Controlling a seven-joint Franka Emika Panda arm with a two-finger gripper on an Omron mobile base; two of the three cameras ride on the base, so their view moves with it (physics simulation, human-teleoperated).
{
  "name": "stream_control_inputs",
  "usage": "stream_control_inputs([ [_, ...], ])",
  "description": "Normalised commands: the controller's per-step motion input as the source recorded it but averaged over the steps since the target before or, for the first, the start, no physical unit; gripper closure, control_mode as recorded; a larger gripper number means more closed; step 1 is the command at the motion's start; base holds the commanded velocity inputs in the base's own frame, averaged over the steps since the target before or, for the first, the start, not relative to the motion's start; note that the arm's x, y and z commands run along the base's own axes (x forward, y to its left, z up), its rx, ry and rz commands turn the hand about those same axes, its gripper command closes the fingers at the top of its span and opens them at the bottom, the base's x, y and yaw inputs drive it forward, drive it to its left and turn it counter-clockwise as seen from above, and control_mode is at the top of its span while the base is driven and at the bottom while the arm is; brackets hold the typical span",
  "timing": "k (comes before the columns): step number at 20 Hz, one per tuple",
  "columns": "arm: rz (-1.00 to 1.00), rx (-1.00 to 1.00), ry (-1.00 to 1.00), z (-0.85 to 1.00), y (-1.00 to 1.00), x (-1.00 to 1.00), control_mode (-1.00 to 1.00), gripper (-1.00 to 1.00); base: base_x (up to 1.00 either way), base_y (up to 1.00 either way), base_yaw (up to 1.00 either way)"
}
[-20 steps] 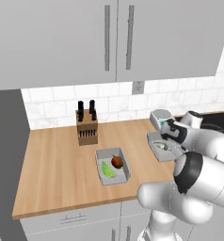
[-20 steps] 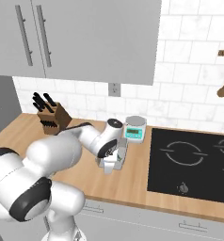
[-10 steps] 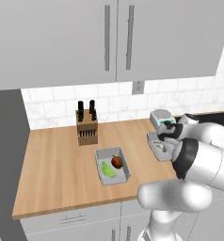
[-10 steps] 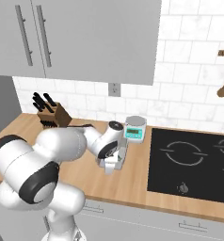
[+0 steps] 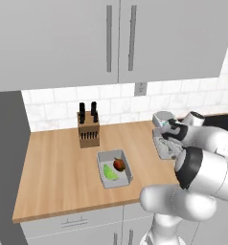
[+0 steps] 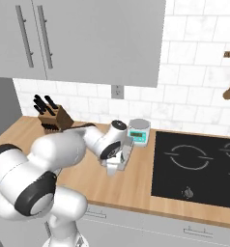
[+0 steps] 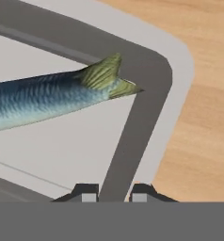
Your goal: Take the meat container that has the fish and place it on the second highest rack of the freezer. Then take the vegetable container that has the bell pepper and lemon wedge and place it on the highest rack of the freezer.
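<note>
on wooden counter [image 5: 58,167] | gripper [image 7: 113,192] clamped on fish [image 7: 48,96] tray [image 7: 147,113] wall | hob [image 6: 199,169] beside

This is a home kitchen, rendered rather than filmed. A long light wooden countertop [image 5: 63,167] runs along a wall of white marbled tiles [image 6: 194,53], with flat grey wall cupboards with long metal bar handles [image 5: 120,38] hung above it and grey base cabinets with drawer pulls [image 5: 73,222] below. A wooden knife block with black-handled knives [image 5: 88,130] stands at the back of the counter. A black glass hob with ring markings [image 6: 196,166] is set into the worktop, and brown wooden spoons [image 6: 229,87] hang on the tiles above it. A small white kitchen scale with a green display [image 6: 138,131] sits beside the hob.
</note>
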Motion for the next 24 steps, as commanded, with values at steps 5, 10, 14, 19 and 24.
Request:
stream_control_inputs([
  [5, 0.01, -0.04, -0.11, 0.7, 0.33, -0.37, -1.0, 1.0, 0.0, 0.0, 0.0],
  [10, 0.03, -0.08, 0.0, 0.59, 0.56, -0.25, -1.0, 1.0, 0.0, 0.0, 0.0],
  [14, 0.0, -0.11, -0.1, 0.5, 0.7, -0.33, -1.0, 1.0, 0.0, 0.0, 0.0],
  [19, 0.0, -0.06, -0.19, 0.7, 0.4, -0.51, -1.0, 1.0, 0.0, 0.0, 0.0],
  [24, -0.04, 0.0, -0.06, 0.35, 0.04, -0.55, -1.0, 1.0, 0.0, 0.0, 0.0],
])
